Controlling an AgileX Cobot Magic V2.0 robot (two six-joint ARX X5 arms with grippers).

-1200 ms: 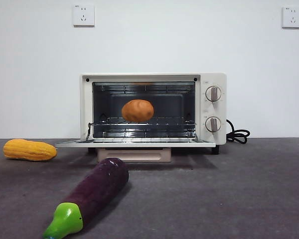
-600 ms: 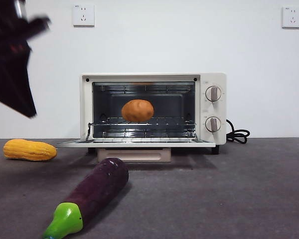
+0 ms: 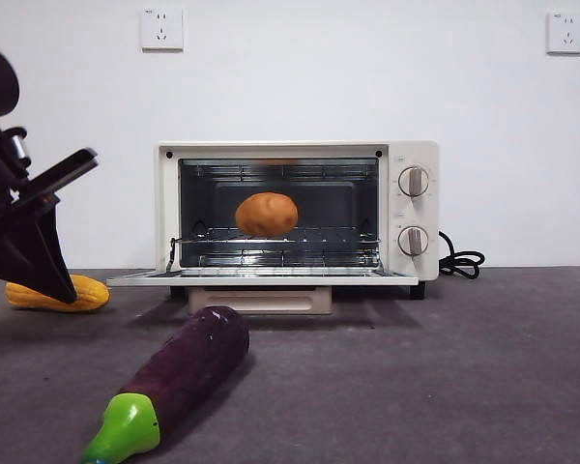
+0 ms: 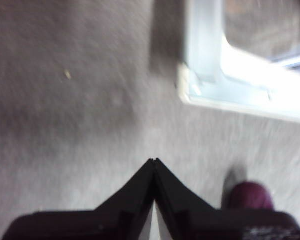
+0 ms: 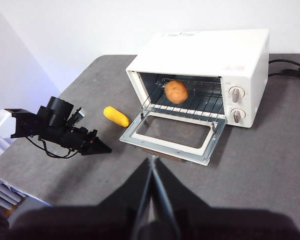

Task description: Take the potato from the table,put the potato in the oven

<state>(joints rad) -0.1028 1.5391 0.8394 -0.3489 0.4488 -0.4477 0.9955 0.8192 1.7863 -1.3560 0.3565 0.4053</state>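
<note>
My left gripper (image 4: 154,161) has its jaws pressed together, empty, low over the table (image 3: 464,367) near the corn cob (image 3: 87,290) and, through a blurred view, seemingly near the open door's corner. My right gripper (image 5: 152,159), also closed and empty, hangs high. The potato (image 3: 267,214) sits on the rack inside the oven (image 3: 411,155), door down. An eggplant (image 3: 188,367) lies in front.

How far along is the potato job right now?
Done: the potato sits on the rack inside the oven, whose door hangs open. In hand: nothing; the left gripper, shut and empty, hangs low near the door's corner. The right gripper waits shut, high above. Left: nothing apparent.
</note>
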